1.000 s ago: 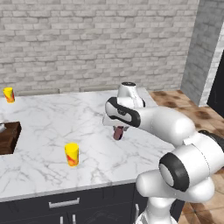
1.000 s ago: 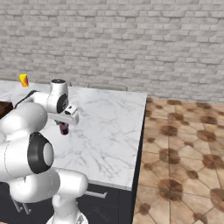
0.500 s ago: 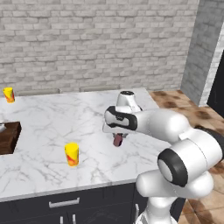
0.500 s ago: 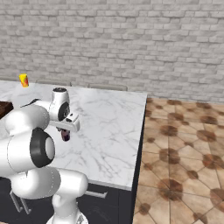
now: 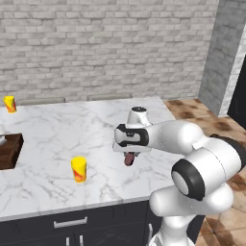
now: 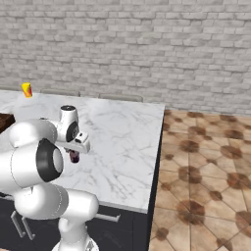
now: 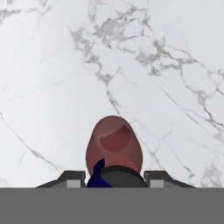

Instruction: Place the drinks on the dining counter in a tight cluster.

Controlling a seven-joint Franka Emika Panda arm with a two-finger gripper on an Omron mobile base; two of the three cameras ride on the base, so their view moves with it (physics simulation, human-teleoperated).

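A short dark maroon drink (image 5: pixel 129 159) hangs tilted from my gripper (image 5: pixel 129 154), which is shut on its upper end, just over the white marble dining counter (image 5: pixel 72 129). From the right base view the same drink (image 6: pixel 74 156) shows under the hand, near the gripper (image 6: pixel 74 152), above the counter (image 6: pixel 122 127). In the hand view the maroon drink (image 7: pixel 114 148) sits between the fingertips of the gripper (image 7: pixel 114 177), with veined marble (image 7: pixel 52 65) below it. Whether it touches the top I cannot tell.
A yellow and red can (image 5: pixel 79 169) stands to the left of the gripper, near the front edge. A second one (image 5: pixel 9 104) stands at the far back left. A dark wooden block (image 5: pixel 9 151) lies at the left edge. Tiled floor (image 6: pixel 206 162) lies past the counter's right end.
The gripper has come down and toward the counter's front edge, carrying the maroon drink with it. The cans and the block have stayed put.
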